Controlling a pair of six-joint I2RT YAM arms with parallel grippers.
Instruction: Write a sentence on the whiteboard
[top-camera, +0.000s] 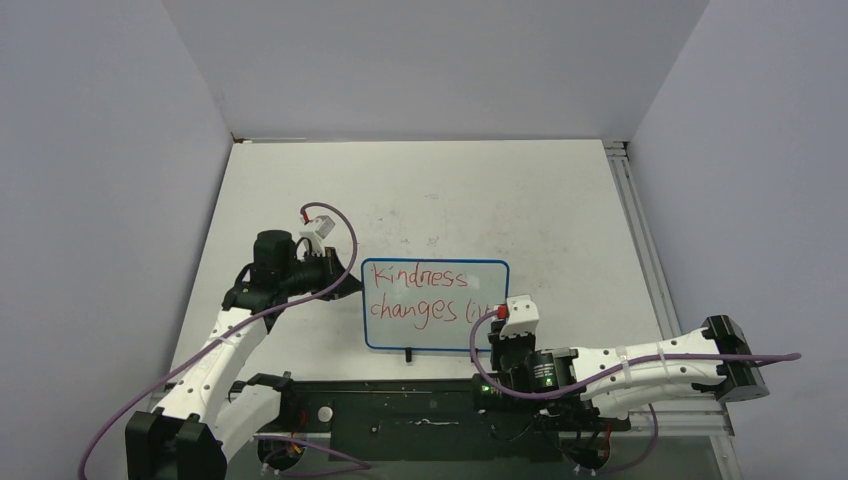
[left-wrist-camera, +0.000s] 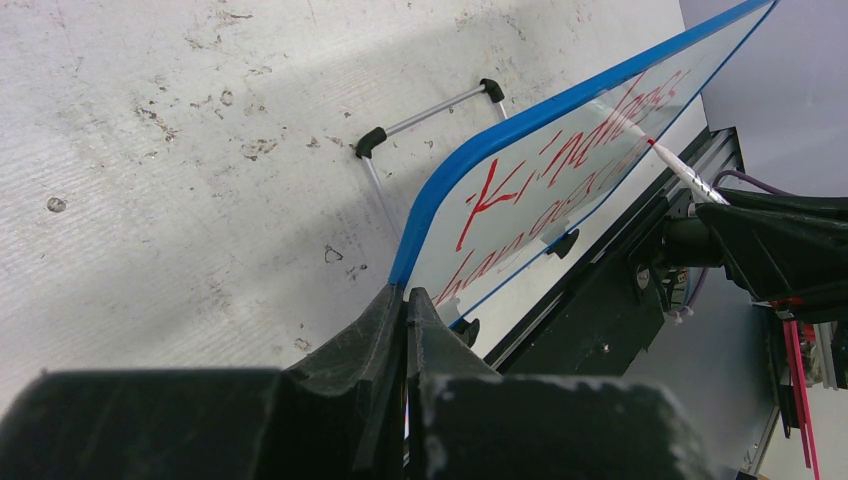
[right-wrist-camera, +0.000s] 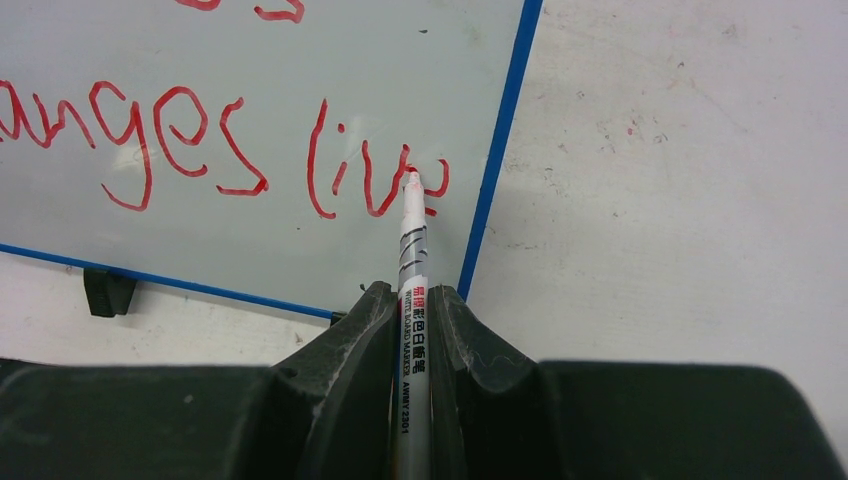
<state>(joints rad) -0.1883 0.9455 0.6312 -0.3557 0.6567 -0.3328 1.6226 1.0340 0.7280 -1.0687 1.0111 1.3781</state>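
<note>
The left arm (top-camera: 215, 350) reached forward from its base, wrist turned to the right, and the left gripper (left-wrist-camera: 407, 298) was pinched tight on the left edge of the board (left-wrist-camera: 520, 190). The right arm (top-camera: 640, 370) lay low, forearm running leftward, wrist pointing forward. The right gripper (right-wrist-camera: 414, 300) was clamped on a marker (right-wrist-camera: 413, 250), one finger on each side.

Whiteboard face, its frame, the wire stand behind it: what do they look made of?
Whiteboard face: smooth, glossy coated sheet, judging by soft glare; exact material unclear. Frame: blue, satin, probably plastic. Stand: thin silvery rod, likely metal, with black corner caps, maybe rubber.
</note>
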